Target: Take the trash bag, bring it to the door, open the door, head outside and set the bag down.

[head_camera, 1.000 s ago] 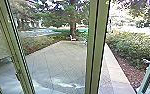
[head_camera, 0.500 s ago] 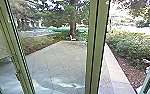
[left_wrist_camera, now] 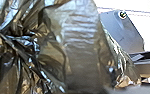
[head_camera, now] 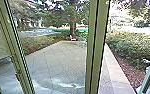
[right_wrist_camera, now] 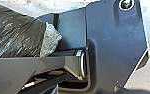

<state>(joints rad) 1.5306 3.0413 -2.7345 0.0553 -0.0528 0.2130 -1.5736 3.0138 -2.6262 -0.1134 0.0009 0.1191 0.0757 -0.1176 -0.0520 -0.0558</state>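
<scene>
The shiny, crumpled trash bag [left_wrist_camera: 81, 45] is seen close to the left wrist; whether it is held by the left jaws, or how wide they are set, cannot be told. Nor can the right jaws' spread or gap from the bag.

The shiny bag [left_wrist_camera: 79, 37] and the tree [head_camera: 72, 26] run off the edges. A white thing [head_camera: 72, 38] is too tiny to tell.
</scene>
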